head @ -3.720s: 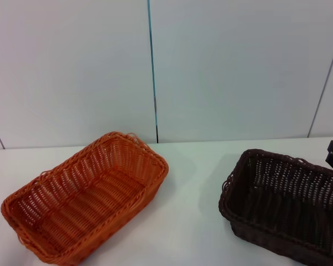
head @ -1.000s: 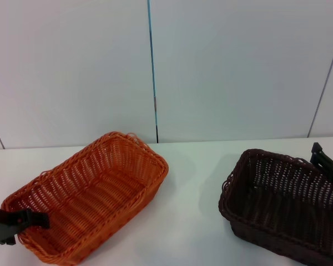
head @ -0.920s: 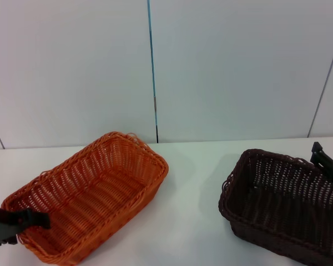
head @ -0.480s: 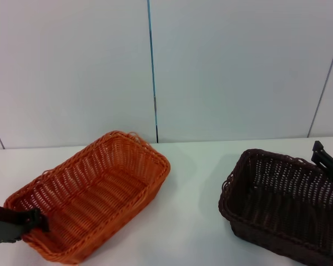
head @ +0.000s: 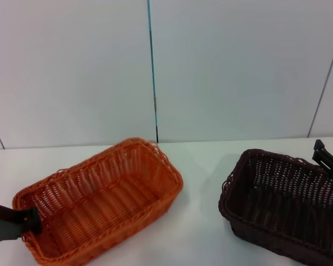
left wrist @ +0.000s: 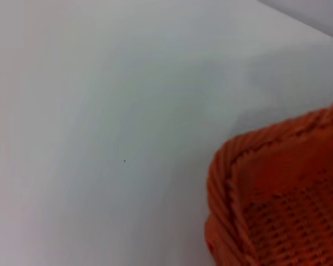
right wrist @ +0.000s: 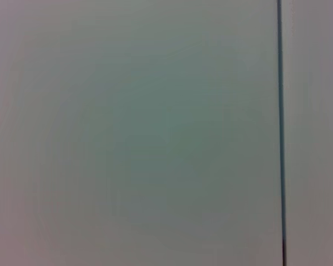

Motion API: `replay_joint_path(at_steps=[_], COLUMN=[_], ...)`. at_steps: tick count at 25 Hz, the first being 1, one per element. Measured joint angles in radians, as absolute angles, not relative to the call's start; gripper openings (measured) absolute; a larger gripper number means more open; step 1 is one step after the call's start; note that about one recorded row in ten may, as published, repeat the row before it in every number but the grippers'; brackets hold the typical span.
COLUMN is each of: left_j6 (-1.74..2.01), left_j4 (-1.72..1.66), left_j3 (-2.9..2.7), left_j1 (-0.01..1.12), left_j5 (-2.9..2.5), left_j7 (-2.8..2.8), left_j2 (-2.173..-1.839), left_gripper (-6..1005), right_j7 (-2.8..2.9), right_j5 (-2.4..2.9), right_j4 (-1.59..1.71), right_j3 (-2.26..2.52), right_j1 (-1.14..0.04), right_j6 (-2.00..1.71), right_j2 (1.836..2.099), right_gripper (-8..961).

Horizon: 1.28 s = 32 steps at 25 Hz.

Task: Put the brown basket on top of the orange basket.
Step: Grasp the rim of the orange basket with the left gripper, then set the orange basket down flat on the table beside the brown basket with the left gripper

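A: The brown basket [head: 286,206] sits on the white surface [head: 200,183] at the robot's right, mouth up, running out of the head view at the lower right edge. Nothing lies in it that I can see.

B: And the orange basket [head: 100,200]?

A: On the same surface at the left, well apart from the brown one, with bare white between them. It lies at a slant, one short end toward the back wall [head: 233,66] and the other toward the lower left corner of the view. It is also mouth up.

B: Where is the left gripper [head: 29,221]?

A: At the near-left short end of the orange basket. Its dark fingers reach the braided rim there and seem closed on it, though the weave hides part of the contact. The left wrist view shows only a rounded corner of that orange basket over the white surface, none of the fingers.

B: The right gripper [head: 327,159]?

A: A dark piece of it shows at the right edge of the head view, just beside the far rim of the brown basket. Its fingers are spread, but I cannot tell whether they touch the rim. The right wrist view shows only the pale wall and a dark seam [right wrist: 279,133].
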<state>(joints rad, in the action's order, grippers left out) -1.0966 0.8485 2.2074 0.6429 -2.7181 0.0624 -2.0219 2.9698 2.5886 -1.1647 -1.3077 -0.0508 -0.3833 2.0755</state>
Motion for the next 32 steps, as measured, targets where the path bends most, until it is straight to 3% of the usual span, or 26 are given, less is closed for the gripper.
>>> replay_joint_path(at_steps=[5,9,16,17,22,32], left_j6=[-1.096,-1.114,-1.185,-1.229,-1.270,-1.303], left_j4=[0.848,0.840,0.823,0.822,0.822,0.786], left_j3=[2.207,2.207,2.268,2.341,2.362,2.364], left_j1=[0.647,0.668,0.712,0.728,0.752,0.773], left_j5=[-2.717,-2.716,-2.650,-2.594,-2.585,-2.534], left_j7=[0.088,0.101,0.173,0.240,0.258,0.286], left_j2=[-2.020,-2.011,-1.975,-1.952,-1.917,-1.896], left_gripper=[168,169,167,167,173,186], right_j7=[2.970,2.970,2.969,2.968,2.968,2.968], right_j5=[2.589,2.589,2.589,2.589,2.589,2.589], right_j4=[-1.163,-1.162,-1.155,-1.153,-1.152,-1.155], right_j3=[-1.310,-1.311,-1.312,-1.312,-1.312,-1.308], right_j1=[-0.054,-0.058,-0.061,-0.061,-0.058,-0.063], right_j6=[-0.384,-0.384,-0.384,-0.384,-0.384,-0.384], right_j2=[2.075,2.075,2.075,2.075,2.075,2.076], right_gripper=[933,932,931,931,930,930])
